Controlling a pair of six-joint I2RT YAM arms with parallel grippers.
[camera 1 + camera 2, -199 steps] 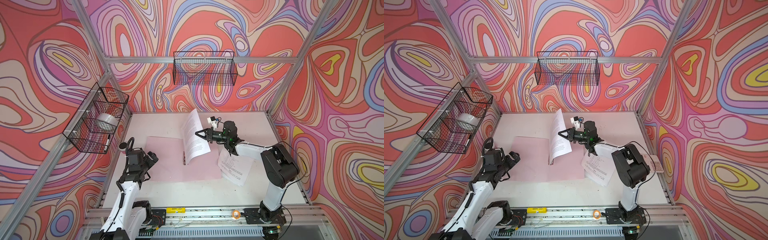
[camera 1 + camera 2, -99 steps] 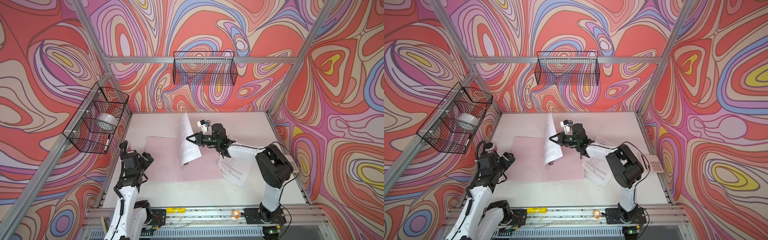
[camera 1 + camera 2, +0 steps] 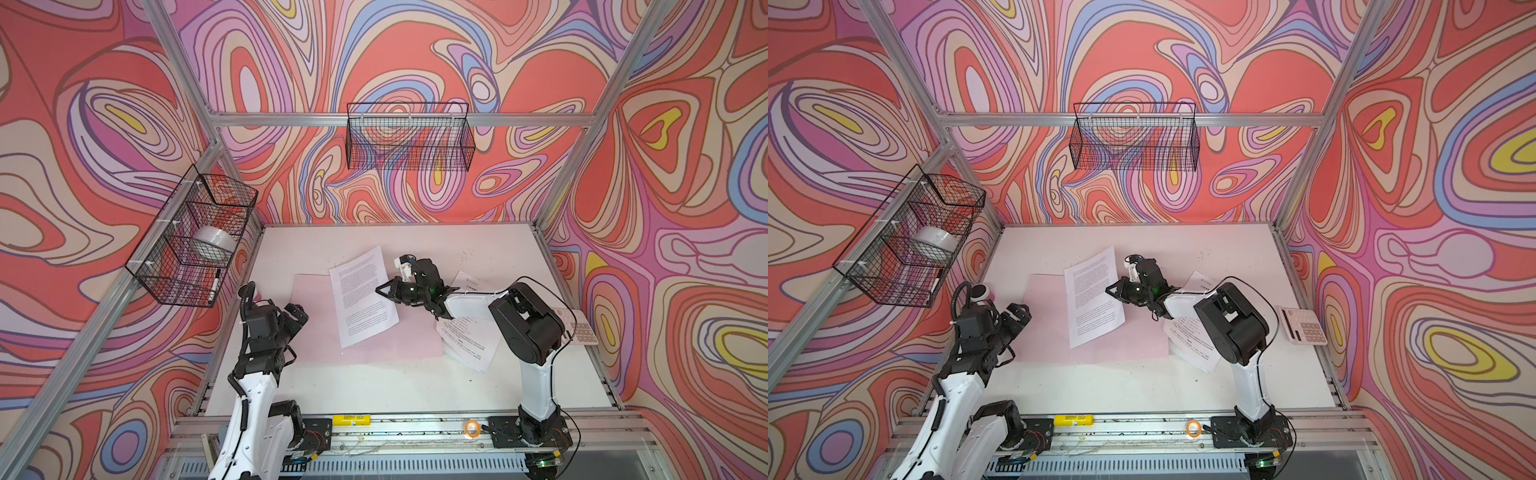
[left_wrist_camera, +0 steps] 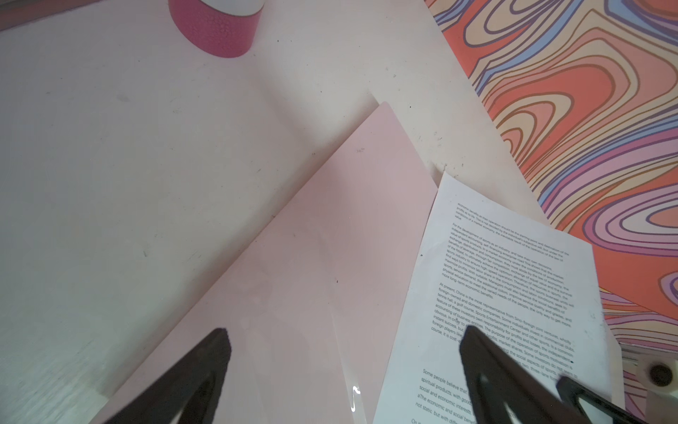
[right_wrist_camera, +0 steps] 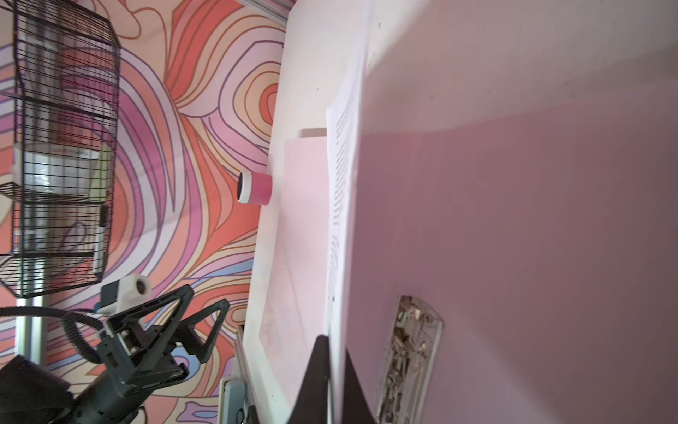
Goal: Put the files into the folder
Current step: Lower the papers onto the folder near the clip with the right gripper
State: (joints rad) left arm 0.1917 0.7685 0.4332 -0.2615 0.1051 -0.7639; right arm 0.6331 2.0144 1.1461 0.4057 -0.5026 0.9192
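One white printed paper sheet (image 3: 363, 299) is pinched at its edge in the closed right gripper (image 3: 381, 289), tilted over the open pale pink flat folder (image 3: 316, 320) (its metal clip (image 5: 407, 359) bare) and not yet laid flat. The other printed sheets (image 3: 469, 347) wait on the white table (image 3: 374, 386) beside the folder. The left gripper (image 3: 298, 316) gapes empty near the folder's left edge.

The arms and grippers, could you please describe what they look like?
The left arm and right arm have white shells with black joints. The left gripper and right gripper end in black, triangular, open-framed fingers. A coiled black cable runs up the left arm; a thin black cable loops over the right.
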